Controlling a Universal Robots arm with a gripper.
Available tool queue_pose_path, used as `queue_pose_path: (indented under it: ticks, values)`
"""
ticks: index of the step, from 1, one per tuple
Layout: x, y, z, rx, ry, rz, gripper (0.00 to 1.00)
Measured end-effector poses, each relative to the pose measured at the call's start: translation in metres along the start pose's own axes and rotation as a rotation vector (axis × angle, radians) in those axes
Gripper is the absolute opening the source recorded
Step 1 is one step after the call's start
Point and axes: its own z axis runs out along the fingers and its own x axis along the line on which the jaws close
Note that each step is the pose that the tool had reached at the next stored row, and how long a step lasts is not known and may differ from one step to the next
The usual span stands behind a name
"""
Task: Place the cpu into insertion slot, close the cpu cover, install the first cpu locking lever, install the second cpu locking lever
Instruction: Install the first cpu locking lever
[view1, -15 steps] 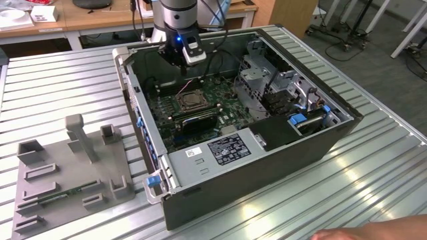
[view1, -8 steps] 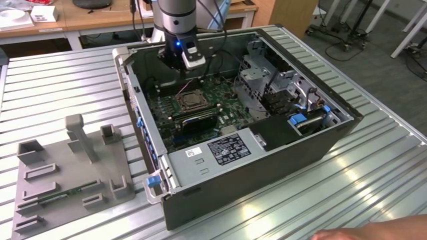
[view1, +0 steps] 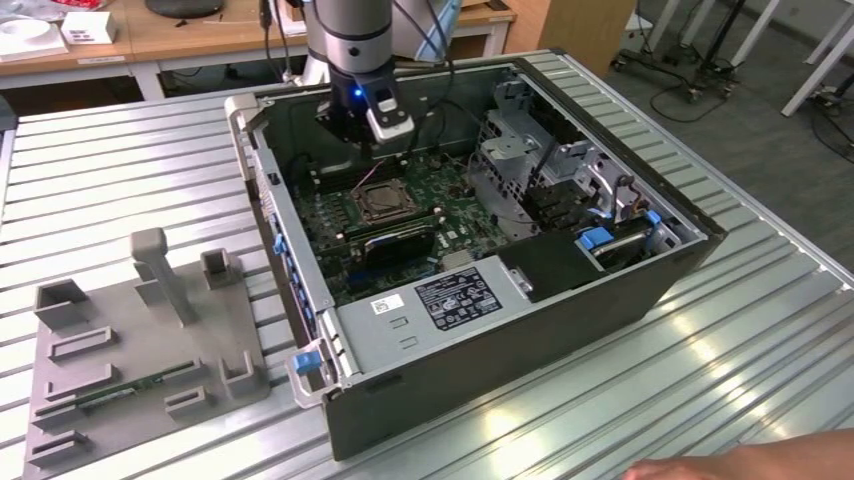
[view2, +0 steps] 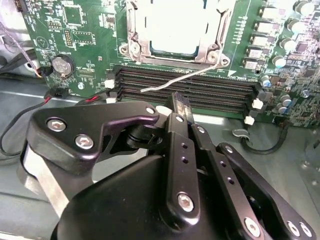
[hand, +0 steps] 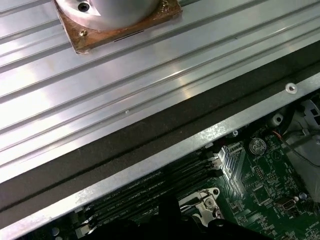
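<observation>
One pincer (view2: 181, 106) near cpu cover (view2: 134, 24) edge

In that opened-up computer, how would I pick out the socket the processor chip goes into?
Start at the open computer case lying on the ribbed metal table, then find the green circuit board on its floor. Near the board's middle sits the insertion slot: a square with a silver metal rim, beside memory slots that are long, narrow and black.

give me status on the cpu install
end effector shut, holding nothing, over long black memory slots. silver-grey square cpu seated under thin silver metal cover frame. thin silver wire lever unlatched, sticking out over slots.
</observation>
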Motion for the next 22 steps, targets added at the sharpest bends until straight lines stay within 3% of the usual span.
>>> queue_pose_path:
  ticks: [5, 9, 11, 16, 22]
  values:
    - [-0.0007, -0.0026, 0.0024, -0.0100, 0.0000, -0.022, 0.11]
    - [-0.0012, -0.0041, 0.0034, -0.0363, 0.0094, -0.028, 0.11]
    - [-0.0020, -0.0062, 0.0041, -0.0431, 0.0108, -0.031, 0.11]
    - [-0.0045, -0.0135, 0.0073, -0.0490, 0.0115, -0.041, 0.11]
    - [-0.0045, -0.0137, 0.0076, -0.0496, 0.0120, -0.043, 0.11]
